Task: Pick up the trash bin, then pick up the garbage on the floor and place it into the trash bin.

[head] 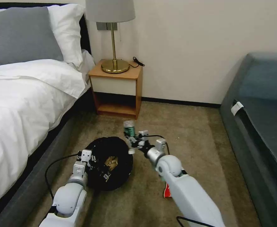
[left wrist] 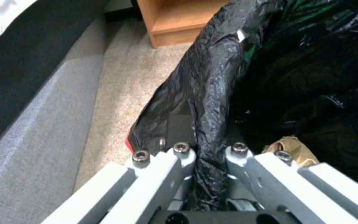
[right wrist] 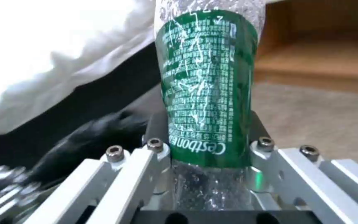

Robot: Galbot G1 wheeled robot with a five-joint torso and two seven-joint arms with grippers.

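Green-labelled bottle [right wrist: 207, 90] is sitting clamped in R gripper [right wrist: 208, 149], long axis running out past the fingertips, hovering just beside bin rim. L gripper [left wrist: 210, 152] is pinching trash bin [head: 108, 162] rim/bag; bin is lying left of bottle.

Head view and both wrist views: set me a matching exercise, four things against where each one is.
Things:
1. bottle
2. trash bin
3. tan wrapper
4. red-and-white packet

Places:
A. inside the bin
B. on the carpet under the right arm
C. clamped in the right gripper
D. rim pinched by the left gripper

Pairs: 1-C, 2-D, 3-A, 4-B
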